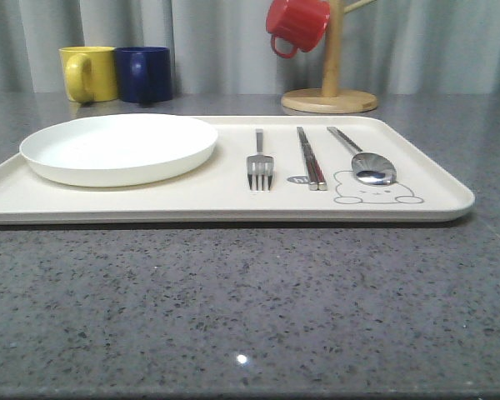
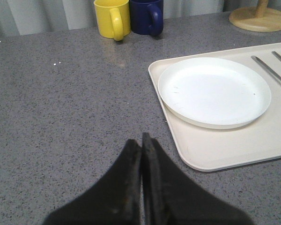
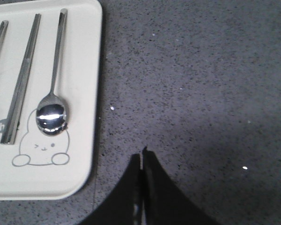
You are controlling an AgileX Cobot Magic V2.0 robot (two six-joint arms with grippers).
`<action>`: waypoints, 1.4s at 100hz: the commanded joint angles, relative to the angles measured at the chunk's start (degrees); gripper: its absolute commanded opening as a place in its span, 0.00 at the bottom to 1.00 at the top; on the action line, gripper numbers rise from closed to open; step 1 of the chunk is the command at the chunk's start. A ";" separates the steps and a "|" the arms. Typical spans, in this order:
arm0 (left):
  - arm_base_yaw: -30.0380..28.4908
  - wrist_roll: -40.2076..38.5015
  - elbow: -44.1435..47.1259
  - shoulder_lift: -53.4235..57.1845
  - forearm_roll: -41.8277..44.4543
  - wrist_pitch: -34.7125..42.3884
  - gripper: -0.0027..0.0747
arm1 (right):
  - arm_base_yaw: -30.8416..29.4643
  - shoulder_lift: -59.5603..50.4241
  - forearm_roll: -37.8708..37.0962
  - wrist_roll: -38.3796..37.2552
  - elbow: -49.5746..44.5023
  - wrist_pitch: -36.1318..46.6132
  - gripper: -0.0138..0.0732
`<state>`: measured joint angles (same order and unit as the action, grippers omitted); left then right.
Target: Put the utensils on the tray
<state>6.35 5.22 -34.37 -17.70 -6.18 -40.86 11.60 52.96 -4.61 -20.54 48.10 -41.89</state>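
The cream tray (image 1: 233,200) lies across the grey counter. On its right half rest a fork (image 1: 260,162), a pair of chopsticks (image 1: 311,157) and a spoon (image 1: 362,158), side by side, handles pointing away. The spoon's bowl (image 3: 51,116) covers the head of the rabbit drawing (image 3: 41,150), with the chopsticks (image 3: 22,77) beside it. My left gripper (image 2: 142,140) is shut and empty over bare counter, off the tray's (image 2: 215,150) left corner. My right gripper (image 3: 143,153) is shut and empty over the counter, just off the tray's (image 3: 91,93) right rim.
A round white plate (image 1: 119,147) fills the tray's left half. Behind the tray stand a yellow mug (image 1: 89,73) and a dark blue mug (image 1: 144,74). A wooden mug tree (image 1: 330,92) at the back right holds a red mug (image 1: 297,25).
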 commanded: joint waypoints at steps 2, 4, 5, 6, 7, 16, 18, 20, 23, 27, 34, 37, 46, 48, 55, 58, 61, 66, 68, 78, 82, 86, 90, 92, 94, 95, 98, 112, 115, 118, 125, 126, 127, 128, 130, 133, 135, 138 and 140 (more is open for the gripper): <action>0.33 -0.47 -1.35 -0.59 -0.36 4.26 0.01 | -1.68 -6.20 -3.54 -0.56 -2.92 5.42 0.09; 0.33 -0.47 -1.35 -0.59 -0.36 4.26 0.01 | -2.16 -7.47 -4.18 -0.90 -3.50 5.77 0.09; 0.33 -0.47 -1.35 -0.59 -0.36 4.26 0.01 | -2.48 -7.93 -4.42 -1.15 -4.09 5.86 0.09; 0.33 -0.47 -1.35 -0.59 -0.36 4.26 0.01 | -2.66 -8.89 -4.64 -1.26 -4.37 5.95 0.09; 0.33 -0.47 -1.35 -0.59 -0.36 4.26 0.01 | -3.00 -9.35 -5.07 -1.40 -4.94 6.06 0.09; 0.33 -0.47 -1.35 -0.59 -0.36 4.26 0.01 | -4.86 -15.25 -6.77 -1.53 -8.53 6.50 0.09; 0.33 -0.47 -1.35 -0.59 -0.36 4.26 0.01 | -5.19 -16.54 -7.49 -1.53 -9.13 7.05 0.09; 0.33 -0.47 -1.35 -0.59 -0.36 4.26 0.01 | -5.43 -17.82 -7.92 -1.53 -10.02 7.72 0.09; 0.33 -0.47 -1.35 -0.59 -0.36 4.26 0.01 | -5.55 -19.53 -9.03 -1.53 -11.50 8.74 0.09; 0.33 -0.47 -1.35 -0.59 -0.36 4.26 0.01 | -5.59 -22.12 -9.59 -1.53 -13.01 10.24 0.09; 0.33 -0.47 -1.35 -0.59 -0.36 4.26 0.01 | -5.59 -26.71 -9.76 -1.53 -16.30 14.19 0.09; 0.33 -0.47 -1.35 -0.59 -0.36 4.26 0.01 | -5.59 -28.68 -9.76 -1.53 -18.13 16.36 0.09; 0.33 -0.47 -1.35 -0.59 -0.36 4.26 0.01 | -5.59 -35.25 -10.08 -1.41 -22.84 21.73 0.09; 0.33 -0.47 -1.35 -0.59 -0.36 4.26 0.01 | -5.59 -37.24 -10.45 -1.41 -24.38 22.47 0.09; 0.33 -0.47 -1.35 -0.59 -0.36 4.26 0.01 | -5.59 -42.01 -11.24 -1.41 -27.82 23.33 0.09; 0.33 -0.47 -1.35 -0.59 -0.36 4.26 0.01 | -5.59 -43.81 -11.42 -1.41 -29.04 23.39 0.09; 0.33 -0.47 -1.35 -0.59 -0.36 4.26 0.01 | -5.59 -45.12 -11.75 -1.41 -30.28 23.62 0.09; 0.33 -0.47 -1.35 -0.59 -0.36 4.26 0.01 | -5.59 -48.36 -12.24 -1.36 -33.28 25.04 0.09; 0.33 -0.47 -1.35 -0.59 -0.36 4.26 0.01 | -5.59 -49.43 -12.16 -1.13 -34.32 25.42 0.09; 0.33 -0.47 -1.35 -0.59 -0.36 4.26 0.01 | -7.14 -53.82 -6.83 5.61 -38.41 26.62 0.09; 0.33 -0.47 -1.35 -0.59 -0.36 4.26 0.01 | -8.37 -54.79 -2.05 9.91 -40.18 27.88 0.09; 0.33 -0.47 -1.35 -0.59 -0.36 4.26 0.01 | -9.72 -54.67 1.96 14.38 -41.45 29.44 0.09; 0.33 -0.47 -1.35 -0.59 -0.36 4.26 0.01 | -11.60 -54.54 5.72 19.19 -43.07 31.23 0.09; 0.33 -0.47 -1.35 -0.59 -0.36 4.26 0.01 | -12.37 -54.63 7.22 20.54 -43.98 32.43 0.09; 0.33 -0.47 -1.35 -0.59 -0.36 4.26 0.01 | -13.02 -54.63 8.28 20.54 -44.94 33.96 0.09; 0.33 -0.47 -1.35 -0.59 -0.36 4.26 0.01 | -13.22 -54.63 8.48 20.54 -45.28 34.51 0.09; 0.33 -0.47 -1.35 -0.59 -0.36 4.26 0.01 | -13.94 -54.63 8.89 20.54 -46.59 36.89 0.09; 0.33 -0.47 -1.35 -0.59 -0.36 4.26 0.01 | -15.03 -54.63 6.82 18.80 -49.72 43.96 0.09; 0.33 -0.47 -1.35 -0.59 -0.36 4.26 0.01 | -15.03 -54.63 6.12 18.09 -49.77 44.17 0.09; 0.33 -0.47 -1.35 -0.59 -0.36 4.26 0.01 | -15.03 -54.63 5.14 17.09 -49.77 44.22 0.09; 0.33 -0.47 -1.35 -0.59 -0.36 4.26 0.01 | -15.03 -54.63 2.64 13.90 -49.77 44.35 0.09; 0.33 -0.47 -1.35 -0.59 -0.36 4.26 0.01 | -15.03 -54.63 2.45 13.65 -49.77 44.35 0.09; 0.33 -0.47 -1.35 -0.59 -0.36 4.26 0.01 | -15.03 -54.63 2.30 13.44 -49.77 44.42 0.09; 0.33 -0.47 -1.35 -0.59 -0.36 4.26 0.01 | -15.03 -54.63 2.03 13.27 -49.77 44.43 0.09; 0.33 -0.47 -1.35 -0.59 -0.36 4.26 0.01 | -15.03 -54.63 1.76 12.89 -49.77 44.43 0.09; 0.33 -0.47 -1.35 -0.59 -0.36 4.26 0.01 | -15.03 -54.63 1.79 12.82 -49.77 44.43 0.09; 0.33 -0.47 -1.35 -0.59 -0.36 4.26 0.01 | -15.03 -54.63 1.79 12.83 -49.77 44.37 0.09; 0.33 -0.47 -1.35 -0.59 -0.36 4.26 0.01 | -15.03 -54.63 1.79 12.83 -49.77 44.32 0.09; 0.33 -0.47 -1.35 -0.59 -0.36 4.26 0.01 | -15.03 -54.63 1.79 12.83 -49.71 44.32 0.09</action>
<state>6.35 5.22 -34.37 -17.70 -6.18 -40.86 -3.09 -0.57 -1.50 -6.98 -1.35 -2.59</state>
